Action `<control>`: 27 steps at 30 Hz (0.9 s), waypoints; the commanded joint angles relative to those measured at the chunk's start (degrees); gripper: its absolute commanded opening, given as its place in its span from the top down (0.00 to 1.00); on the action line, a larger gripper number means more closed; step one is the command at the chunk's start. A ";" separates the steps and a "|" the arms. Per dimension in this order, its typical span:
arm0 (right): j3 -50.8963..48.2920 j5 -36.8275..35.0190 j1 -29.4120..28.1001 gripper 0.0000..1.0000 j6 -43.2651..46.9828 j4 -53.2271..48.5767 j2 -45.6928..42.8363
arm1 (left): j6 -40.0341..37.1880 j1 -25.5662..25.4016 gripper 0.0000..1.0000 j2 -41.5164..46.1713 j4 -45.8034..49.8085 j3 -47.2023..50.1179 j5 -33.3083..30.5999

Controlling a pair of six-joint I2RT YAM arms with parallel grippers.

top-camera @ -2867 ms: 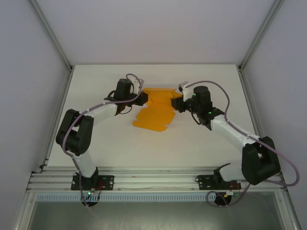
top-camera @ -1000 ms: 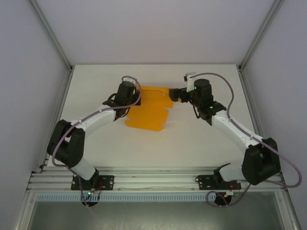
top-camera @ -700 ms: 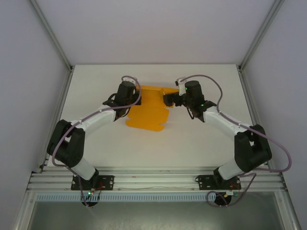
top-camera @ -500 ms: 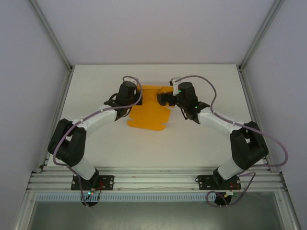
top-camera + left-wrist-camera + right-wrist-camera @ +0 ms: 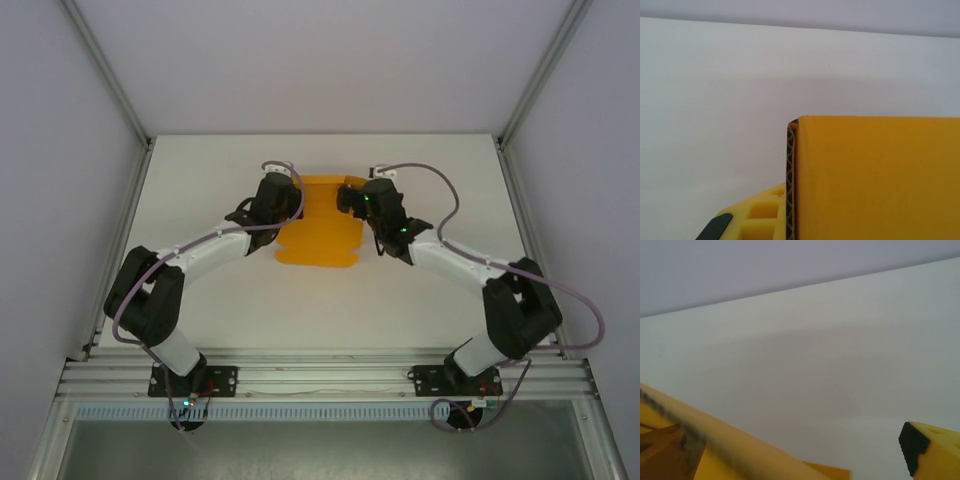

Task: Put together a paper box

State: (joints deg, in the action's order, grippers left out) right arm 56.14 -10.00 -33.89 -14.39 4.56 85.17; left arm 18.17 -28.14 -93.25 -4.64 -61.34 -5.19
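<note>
paper box [image 5: 318,232] at flap-folding stage; left gripper [image 5: 288,205] pinching its side panel, right gripper [image 5: 348,198] spread wide; next: close right on flap, fold inward.

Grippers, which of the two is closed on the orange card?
The left gripper, pinched shut on the paper box at its left edge; the right gripper stands wide open.

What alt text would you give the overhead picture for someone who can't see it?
An orange-yellow paper box sheet lies on a white table between two robot arms. The left arm reaches its left edge, and the right arm reaches its far right corner.
</note>
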 commanded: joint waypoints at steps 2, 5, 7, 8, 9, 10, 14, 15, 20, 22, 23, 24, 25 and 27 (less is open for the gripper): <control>-4.04 -9.64 1.59 0.00 -1.06 -13.23 -9.05 | 2.11 0.77 1.00 0.33 0.59 -2.24 -1.17; -8.41 -9.46 4.32 0.00 -3.33 -16.48 -13.70 | 2.14 1.33 1.00 0.69 0.18 -1.91 -0.23; -11.47 -6.48 6.82 0.00 -5.04 -15.89 -15.88 | 2.00 1.38 1.00 1.03 -0.01 -1.72 0.09; -13.15 -4.40 8.15 0.00 -5.74 -14.67 -16.61 | 1.70 1.35 1.00 1.17 -0.25 -1.60 0.50; -14.36 -2.86 8.88 0.00 -6.03 -13.02 -16.91 | 1.61 1.37 1.00 1.37 -0.35 -1.50 0.75; -15.22 -1.14 9.37 0.00 -5.86 -11.37 -16.91 | 1.65 1.37 1.00 1.42 -0.37 -1.41 1.08; -14.57 3.99 9.66 0.00 -4.67 -5.70 -13.96 | 1.85 1.35 1.00 1.69 -0.45 -1.08 2.65; -13.58 4.43 9.65 0.00 -4.53 -5.44 -12.78 | 2.05 1.42 1.00 1.85 -0.54 -1.04 2.74; -9.70 7.10 9.69 0.00 -2.60 -2.87 -7.66 | 2.01 1.37 1.00 2.42 -0.99 -0.28 4.00; -8.94 7.86 9.67 0.00 -2.22 -1.42 -6.75 | 2.08 1.44 1.00 2.80 -1.15 0.31 4.31; -8.50 8.58 9.68 0.00 -1.78 -1.10 -6.42 | 2.13 1.35 1.00 2.81 -1.33 0.41 4.46; -8.20 9.96 9.71 0.00 -1.28 -0.75 -6.17 | 2.26 1.29 1.00 2.95 -1.42 0.60 4.70; -8.00 11.70 9.69 0.00 -1.08 -0.16 -5.95 | 2.30 1.41 1.00 2.92 -1.51 0.62 4.92; -8.09 15.40 9.67 0.00 -0.49 1.52 -5.63 | 2.64 1.41 1.00 2.73 -1.34 0.36 5.19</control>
State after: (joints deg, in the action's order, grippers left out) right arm 46.57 -0.40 -23.99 -16.45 1.91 79.20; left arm 19.68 -26.46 -92.68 -4.58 -61.34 -1.96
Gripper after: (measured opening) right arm 0.998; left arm 0.096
